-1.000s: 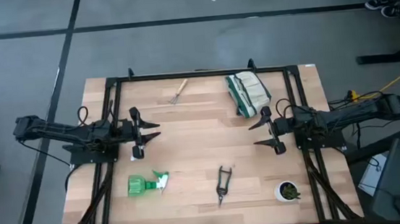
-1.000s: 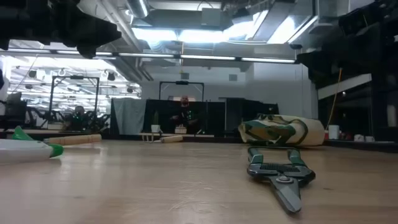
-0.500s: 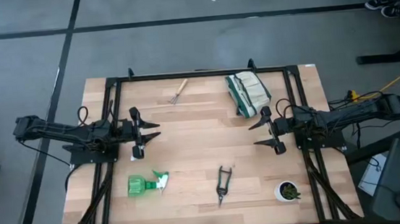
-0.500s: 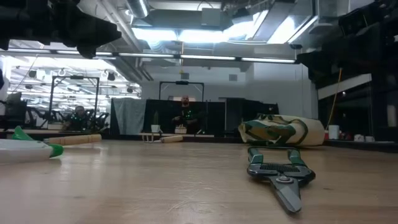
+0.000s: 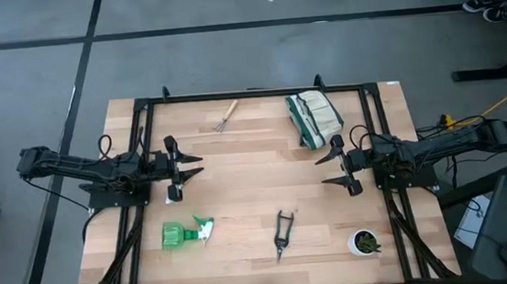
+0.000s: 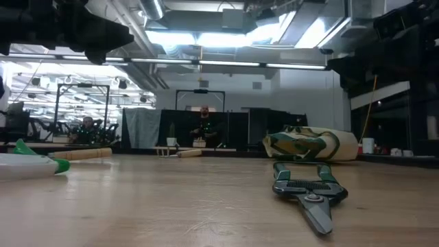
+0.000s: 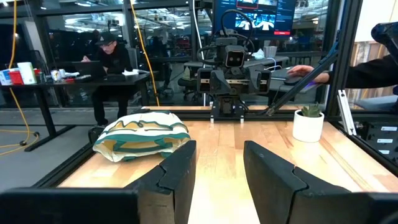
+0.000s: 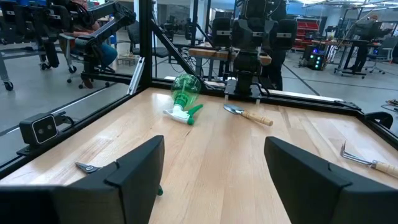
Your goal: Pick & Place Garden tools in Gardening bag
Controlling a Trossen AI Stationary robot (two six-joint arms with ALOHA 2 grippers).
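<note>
while both claws gape empty, the gardening bag lies near the right claw.

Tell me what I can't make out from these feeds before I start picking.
- Trowel: shows whole only in the right wrist view; in the high view the left gripper covers its place.
- Gardening bag: whether its mouth is open cannot be told from any view.
- Hand rake: cut off by the right wrist view's edge.
- Spray bottle: cut off by the low view's edge.

Shears lay near on the worktop, the bag behind, a bottle far left.
</note>
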